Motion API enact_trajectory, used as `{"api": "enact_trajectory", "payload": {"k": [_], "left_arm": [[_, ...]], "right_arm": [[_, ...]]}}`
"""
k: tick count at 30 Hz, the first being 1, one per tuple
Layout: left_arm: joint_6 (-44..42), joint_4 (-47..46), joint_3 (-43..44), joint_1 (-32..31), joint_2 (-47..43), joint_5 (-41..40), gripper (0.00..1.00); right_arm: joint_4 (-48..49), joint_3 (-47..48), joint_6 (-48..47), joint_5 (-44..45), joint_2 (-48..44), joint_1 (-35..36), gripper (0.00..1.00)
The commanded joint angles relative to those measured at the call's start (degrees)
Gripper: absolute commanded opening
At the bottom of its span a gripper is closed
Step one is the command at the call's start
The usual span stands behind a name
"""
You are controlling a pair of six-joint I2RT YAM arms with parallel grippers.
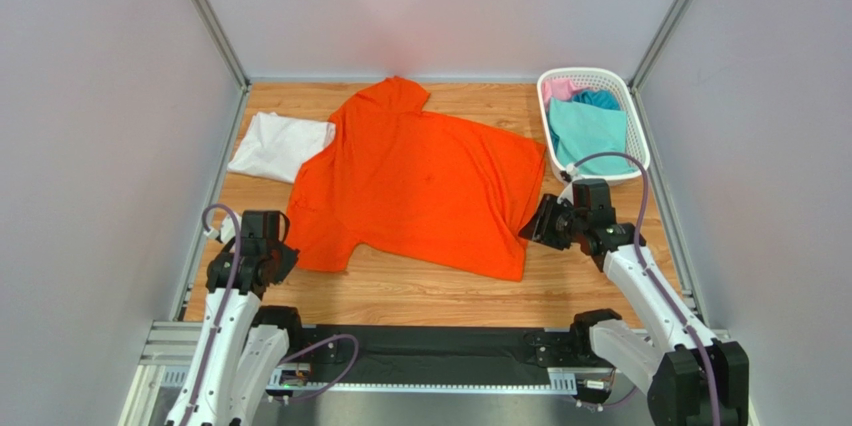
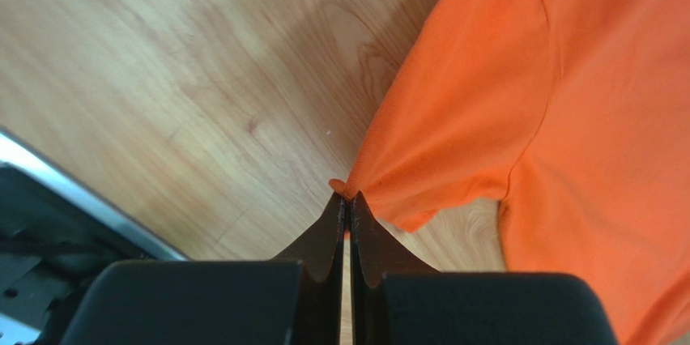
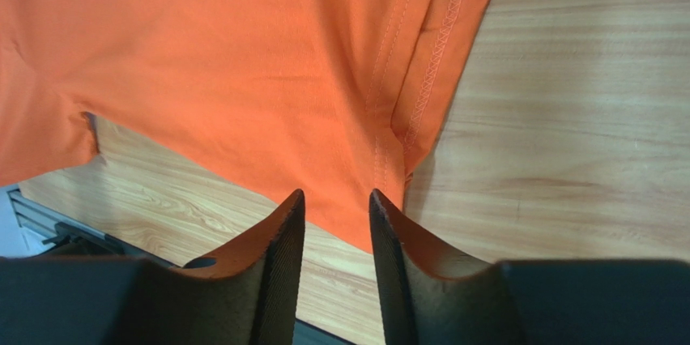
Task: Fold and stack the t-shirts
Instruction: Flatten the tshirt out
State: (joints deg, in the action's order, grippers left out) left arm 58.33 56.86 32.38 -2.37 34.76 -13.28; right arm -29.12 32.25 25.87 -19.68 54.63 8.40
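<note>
- Orange t-shirt [image 1: 420,181]: spread flat across the middle of the wooden bench [image 1: 420,296]. Its long axis runs left to right, hem to the right and shoulders to the left. One sleeve points to the far edge, the other to the near left.
- Left fingers [image 2: 332,227]: closed tight, pinching the tip of the near-left sleeve, which is drawn into a point there.
- Right fingers [image 3: 285,227]: parted with a clear gap, low at the hem's near-right corner. The cloth edge shows in the gap but is not clamped.
- White t-shirt [image 1: 272,146]: folded, at the far left, its right edge under the orange shoulder.
- White lattice basket [image 1: 590,73]: far right corner, holding a teal t-shirt [image 1: 590,131], a pink t-shirt [image 1: 560,89] and a blue t-shirt [image 1: 598,99].
- Surroundings: pale wood-grain surface, enclosed by plain grey wall panels [image 1: 100,146].
</note>
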Motion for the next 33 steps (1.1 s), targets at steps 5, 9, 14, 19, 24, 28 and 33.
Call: {"api": "enact_trajectory", "payload": {"k": [5,9,14,19,24,28,33], "left_arm": [[12.3,16.5,7.5,0.2,-2.4,-10.3,0.72],[11.4,17.8,11.4,0.2,-4.8,-11.6,1.0],[0.1,2.8,11.0,0.2,-5.6,-1.5,1.0],[-6.4,-15.3,8.4,0.1,9.5,14.5,1.0],[-11.1,-19.9,12.0,0.1,27.0,15.6,1.0],[-12.2,-23.5,11.0,0.1,37.5,18.1,1.0],[-11.1,-23.6,5.8,0.1,40.8,19.6,1.0]], "right_arm": [[-8.9,6.4,4.3,10.9,-1.8,10.4,0.87],[-9.3,7.9,6.1,13.3,-0.1,14.8,1.0],[-6.2,10.1,8.1,16.7,7.1,24.3,1.0],[-0.5,12.4,9.8,16.8,18.4,30.3,1.0],[0.5,15.9,10.3,18.1,30.2,33.0,1.0],[0.2,13.9,11.7,18.4,32.5,33.2,1.0],[-1.4,8.5,13.2,19.2,29.0,33.1,1.0]]}}
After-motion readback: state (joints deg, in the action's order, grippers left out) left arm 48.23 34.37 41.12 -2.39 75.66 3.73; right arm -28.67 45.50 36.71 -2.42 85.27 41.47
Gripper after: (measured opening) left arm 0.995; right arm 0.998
